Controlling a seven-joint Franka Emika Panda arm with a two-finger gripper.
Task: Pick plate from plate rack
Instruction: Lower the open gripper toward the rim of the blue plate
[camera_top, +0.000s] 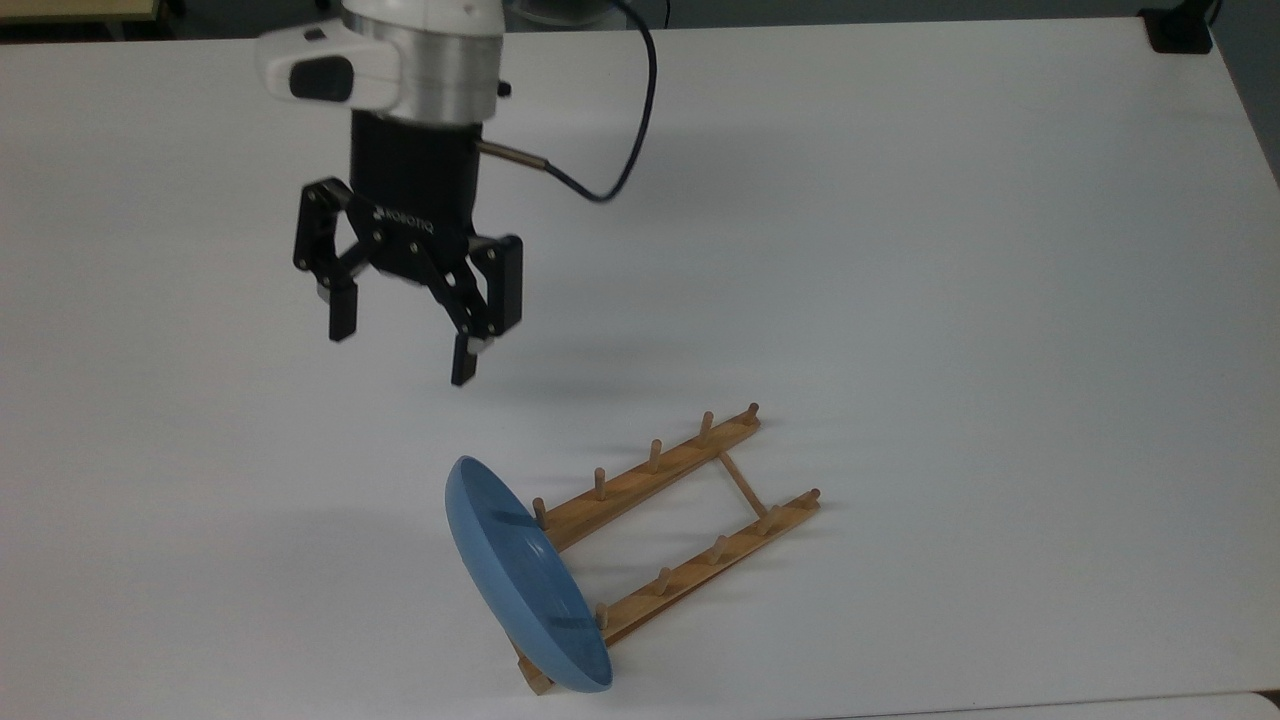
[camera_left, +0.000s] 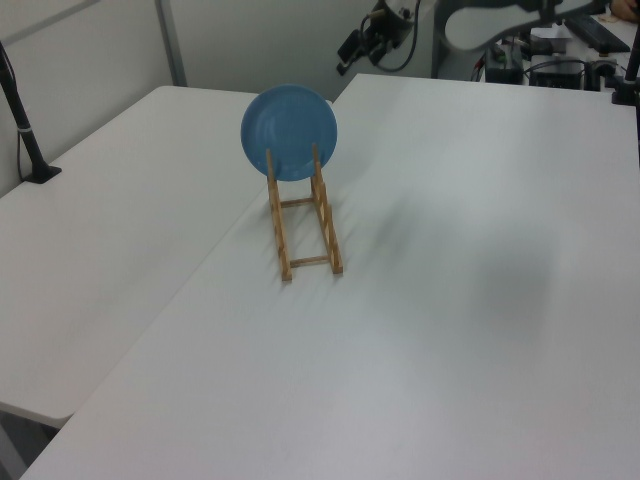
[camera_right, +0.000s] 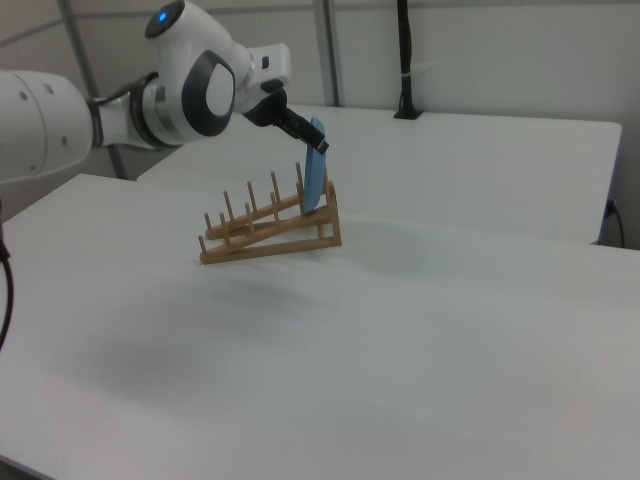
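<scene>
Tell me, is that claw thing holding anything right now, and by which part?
Nothing is held. The end effector hangs open above the table, apart from the plate, which stands in the plate rack.

Plain light-blue round plate (camera_top: 520, 580), no pattern. Light-brown wooden ladder-like plate rack (camera_top: 680, 525), natural grain. Black two-finger gripper (camera_top: 400, 350) w/ white lettering; white/silver wrist above. White matte table (camera_top: 950, 250). Black cable (camera_top: 620, 150).
</scene>
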